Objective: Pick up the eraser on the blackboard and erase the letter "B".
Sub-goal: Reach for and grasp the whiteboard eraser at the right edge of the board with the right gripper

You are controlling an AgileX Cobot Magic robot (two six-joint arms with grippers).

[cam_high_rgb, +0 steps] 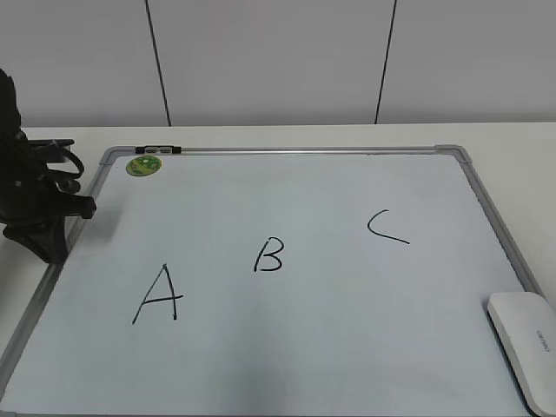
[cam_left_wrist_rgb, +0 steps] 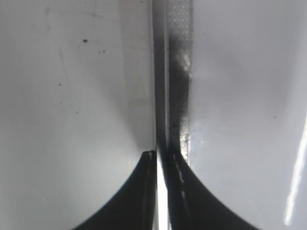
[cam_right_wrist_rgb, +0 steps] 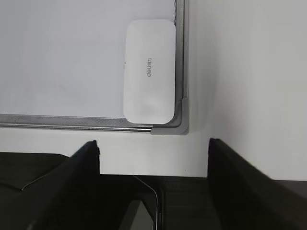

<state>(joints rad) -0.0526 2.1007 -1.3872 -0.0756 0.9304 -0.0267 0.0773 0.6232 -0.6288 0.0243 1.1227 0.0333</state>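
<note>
The blackboard (cam_high_rgb: pixel 287 347) is a pale whiteboard with a silver frame, lying flat on the table. The black letter "B" (cam_high_rgb: pixel 268 255) is near its middle, between a larger "A" (cam_high_rgb: pixel 158 295) and a "C" (cam_high_rgb: pixel 386 228). The white eraser (cam_high_rgb: pixel 526 347) lies in the board's near right corner; it also shows in the right wrist view (cam_right_wrist_rgb: pixel 149 71), against the frame corner. My right gripper (cam_right_wrist_rgb: pixel 153 146) is open and empty, held back over the bare table short of that corner. My left gripper (cam_left_wrist_rgb: pixel 162 155) is shut and pinching the board's left frame edge (cam_left_wrist_rgb: pixel 170 72).
A round green sticker (cam_high_rgb: pixel 143 165) and a small black clip (cam_high_rgb: pixel 158 150) sit at the board's far left corner. The left arm (cam_high_rgb: pixel 35 200) stands beside the board's left edge. A white wall rises behind the table.
</note>
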